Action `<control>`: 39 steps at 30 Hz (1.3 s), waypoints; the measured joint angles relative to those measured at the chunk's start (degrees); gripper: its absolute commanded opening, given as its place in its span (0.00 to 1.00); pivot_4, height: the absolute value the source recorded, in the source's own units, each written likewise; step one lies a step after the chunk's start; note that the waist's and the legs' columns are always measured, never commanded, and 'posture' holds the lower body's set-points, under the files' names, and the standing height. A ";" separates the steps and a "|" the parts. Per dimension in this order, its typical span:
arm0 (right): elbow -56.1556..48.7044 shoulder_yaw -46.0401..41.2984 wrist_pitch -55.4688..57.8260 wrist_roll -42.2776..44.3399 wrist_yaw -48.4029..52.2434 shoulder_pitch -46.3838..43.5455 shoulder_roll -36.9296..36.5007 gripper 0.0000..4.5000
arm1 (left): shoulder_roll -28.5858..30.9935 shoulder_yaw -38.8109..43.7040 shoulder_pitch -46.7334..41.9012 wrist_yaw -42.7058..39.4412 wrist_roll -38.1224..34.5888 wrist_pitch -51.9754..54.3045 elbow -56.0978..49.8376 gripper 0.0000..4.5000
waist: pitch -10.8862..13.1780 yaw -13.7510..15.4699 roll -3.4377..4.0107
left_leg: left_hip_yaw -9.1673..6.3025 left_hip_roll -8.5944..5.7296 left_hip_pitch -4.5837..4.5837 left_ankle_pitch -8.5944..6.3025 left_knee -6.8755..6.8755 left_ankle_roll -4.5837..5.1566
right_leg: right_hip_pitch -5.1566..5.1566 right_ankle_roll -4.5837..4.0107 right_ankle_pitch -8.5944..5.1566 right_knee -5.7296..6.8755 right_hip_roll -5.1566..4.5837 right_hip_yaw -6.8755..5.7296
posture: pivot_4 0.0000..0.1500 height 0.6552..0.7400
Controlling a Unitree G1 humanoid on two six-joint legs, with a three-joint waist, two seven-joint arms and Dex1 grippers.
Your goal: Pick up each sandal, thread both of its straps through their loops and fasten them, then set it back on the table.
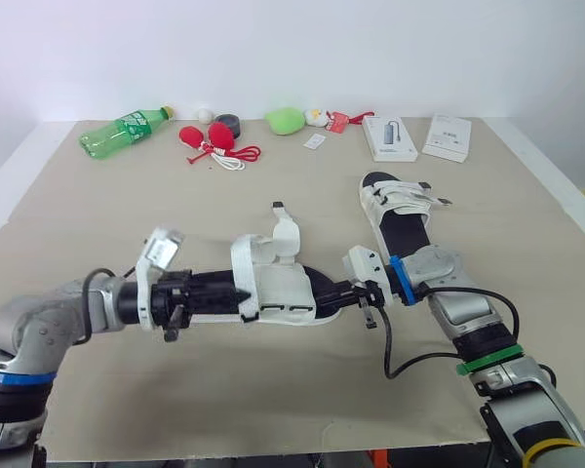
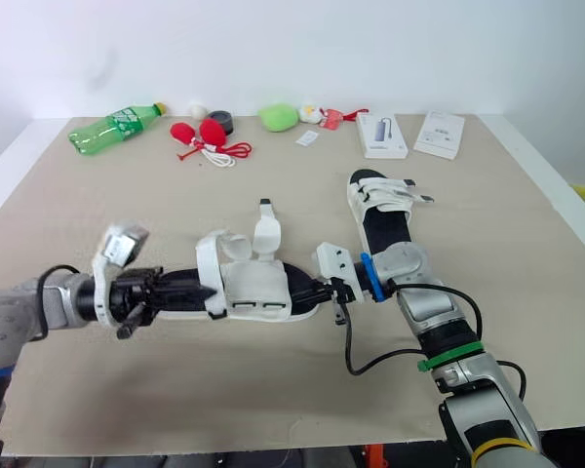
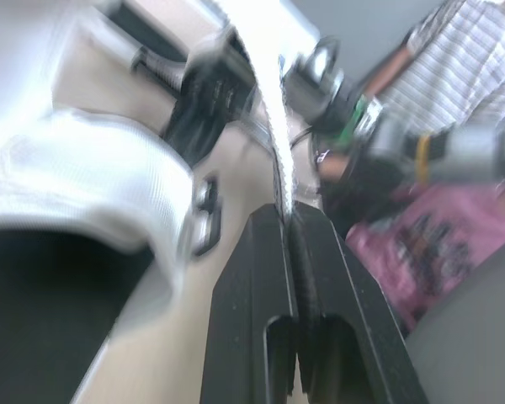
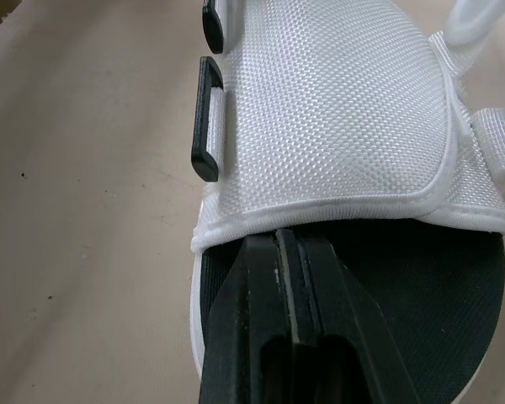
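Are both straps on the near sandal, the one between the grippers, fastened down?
No, one white strap of the sandal stands upright, its black tip free in the air.

1. This looks like a robot test lab: a wide table covered in plain beige cloth point(image 1: 273, 390) stands against a bare white wall point(image 1: 292, 49).
2. Unrelated props line its far edge: a green plastic bottle point(image 1: 122, 132) at the left, flat white boxes point(image 1: 389, 137) at the right.
3. A person in a striped shirt point(image 3: 463, 59) is close by.

Open table point(image 1: 97, 224) on the left — second sandal point(image 1: 400, 210) blocks right.
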 measured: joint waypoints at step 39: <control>-1.64 -0.03 0.48 0.01 -0.72 0.87 -0.60 0.00 | -6.32 -6.51 -7.17 2.18 8.21 0.99 6.22 0.01 | -0.02 0.07 -0.04 | -0.05 -0.03 0.00 0.00 0.00 0.00 | 0.04 0.11 0.05 0.00 0.01 -0.03 | 1.00 1.00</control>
